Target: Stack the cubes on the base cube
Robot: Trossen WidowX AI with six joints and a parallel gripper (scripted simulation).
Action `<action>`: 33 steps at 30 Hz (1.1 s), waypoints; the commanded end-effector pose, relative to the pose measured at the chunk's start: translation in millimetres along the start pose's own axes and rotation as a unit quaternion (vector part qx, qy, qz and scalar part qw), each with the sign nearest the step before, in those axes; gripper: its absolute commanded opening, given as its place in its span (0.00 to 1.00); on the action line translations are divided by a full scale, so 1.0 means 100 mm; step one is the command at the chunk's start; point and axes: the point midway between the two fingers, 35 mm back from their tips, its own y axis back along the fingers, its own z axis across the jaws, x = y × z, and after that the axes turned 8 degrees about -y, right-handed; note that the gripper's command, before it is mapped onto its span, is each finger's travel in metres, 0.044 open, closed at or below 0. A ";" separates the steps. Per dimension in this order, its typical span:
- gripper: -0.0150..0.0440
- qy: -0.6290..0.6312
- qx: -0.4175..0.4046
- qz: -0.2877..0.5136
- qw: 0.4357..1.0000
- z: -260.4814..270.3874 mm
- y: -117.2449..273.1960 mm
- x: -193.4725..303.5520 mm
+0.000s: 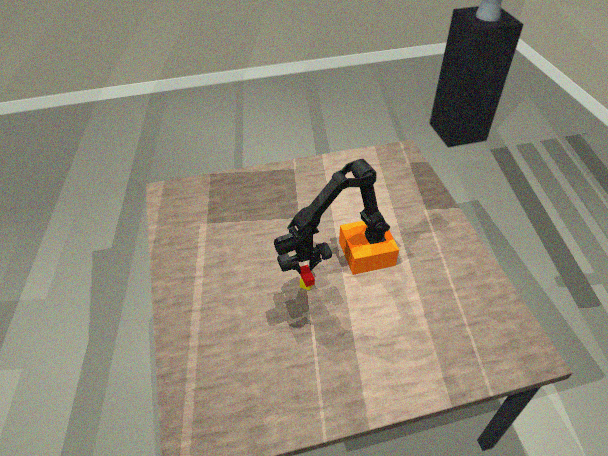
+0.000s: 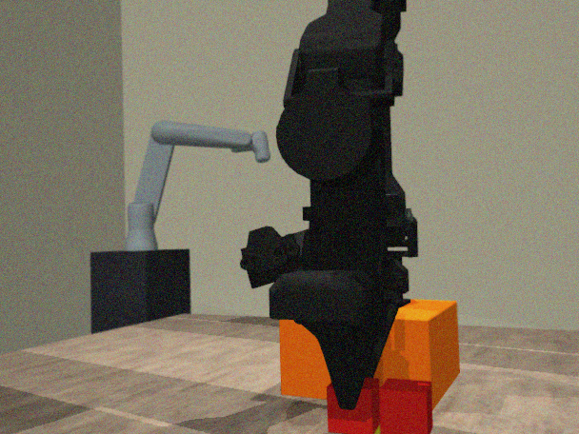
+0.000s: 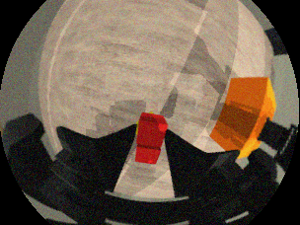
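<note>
My gripper points down at the cubes. It is open a little, with its fingertips still beside one red cube. The other red cube is beside it, to the right in the exterior view. The two look close together at similar height. The yellow base cube lies beneath and is mostly hidden. In the wrist view the red cubes overlap between the fingers and are hard to tell apart. The exact gap and the contact with the base are unclear.
The orange box stands around the arm's foot, behind the cubes in the exterior view. The wooden table bears the shadow of the arm. A grey arm on a dark pedestal stands beyond the table.
</note>
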 end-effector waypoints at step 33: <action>0.60 0.000 0.000 0.000 1.000 0.00 0.50 0.00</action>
